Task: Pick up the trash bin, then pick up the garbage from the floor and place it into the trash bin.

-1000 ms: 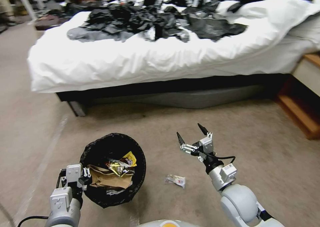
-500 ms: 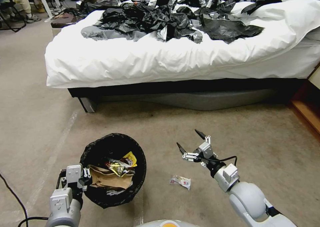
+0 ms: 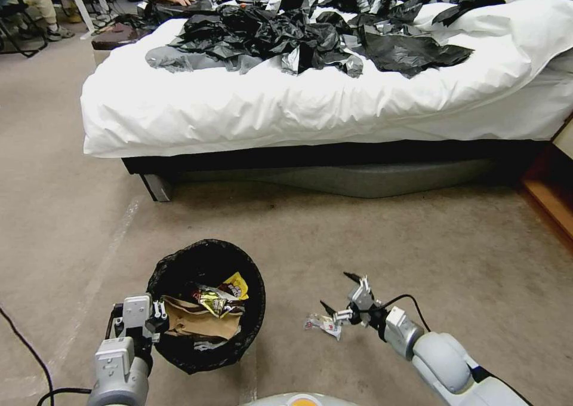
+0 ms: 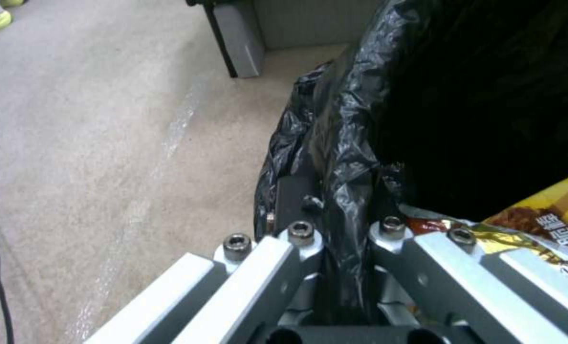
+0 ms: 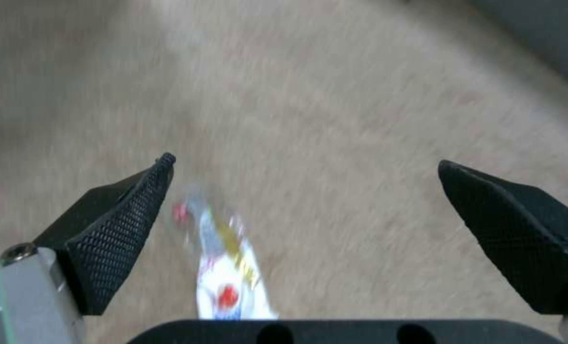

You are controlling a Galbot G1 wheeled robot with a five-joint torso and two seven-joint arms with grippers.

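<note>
Now the right gripper (image 3: 342, 295) hangs with fingers wide open just above the red-white packet (image 3: 323, 324), beside the trash bin (image 3: 206, 304). The left gripper (image 3: 156, 317) pinches the bin's rim. Best go straight down, then squeeze gently.

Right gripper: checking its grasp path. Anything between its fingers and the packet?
No. In the right wrist view the open right gripper has bare carpet around the packet.

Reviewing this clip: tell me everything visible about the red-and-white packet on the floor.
The packet is a small, crumpled, shiny white wrapper with red spots and a yellowish streak. It lies flat on the beige carpet, apart from the trash bin. The open right gripper hovers beside it; the wrist view shows it between the fingertips, ungrasped.
</note>
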